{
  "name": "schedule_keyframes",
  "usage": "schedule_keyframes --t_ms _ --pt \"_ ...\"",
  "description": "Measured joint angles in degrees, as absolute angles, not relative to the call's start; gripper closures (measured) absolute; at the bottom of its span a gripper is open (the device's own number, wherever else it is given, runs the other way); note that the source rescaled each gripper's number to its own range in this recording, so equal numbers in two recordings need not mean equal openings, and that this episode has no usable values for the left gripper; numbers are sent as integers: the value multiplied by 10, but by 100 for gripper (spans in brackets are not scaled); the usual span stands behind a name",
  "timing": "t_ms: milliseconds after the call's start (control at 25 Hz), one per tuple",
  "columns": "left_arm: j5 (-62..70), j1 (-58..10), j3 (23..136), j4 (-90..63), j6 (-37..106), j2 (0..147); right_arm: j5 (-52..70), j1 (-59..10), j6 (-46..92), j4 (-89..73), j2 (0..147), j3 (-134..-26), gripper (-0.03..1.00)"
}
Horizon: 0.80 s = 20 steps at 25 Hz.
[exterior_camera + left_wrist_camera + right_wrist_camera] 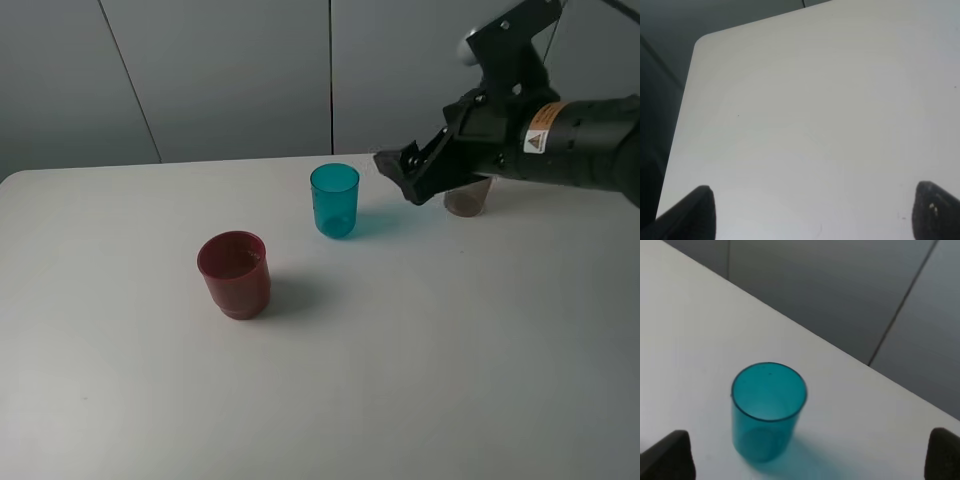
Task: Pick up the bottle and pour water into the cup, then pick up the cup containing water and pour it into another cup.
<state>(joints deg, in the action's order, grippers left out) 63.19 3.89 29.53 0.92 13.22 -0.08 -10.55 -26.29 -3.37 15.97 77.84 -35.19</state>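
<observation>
1. On the white table (120,400), toward the left of the exterior high view, the dark red opaque plastic cup (235,274) stands upright, well apart from the left gripper (810,210), whose fingertips (697,210) are spread wide above bare tabletop.
2. Right of it stands the small teal-blue translucent tumbler (335,200), upright.
3. Further right, the right gripper (408,172) hovers just beside the tumbler, fingers wide and empty.
4. Behind that arm, only the base of the smoky grey-brown translucent bottle (467,200) shows.
</observation>
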Motion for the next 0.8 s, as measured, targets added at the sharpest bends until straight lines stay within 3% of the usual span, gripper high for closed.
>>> schedule_keyframes --t_ms 520,800 --pt "632 39 295 9 132 -1 493 -263 -29 84 287 -351 -3" --pt "632 39 295 9 132 -1 665 -263 -6 14 136 -348 -3"
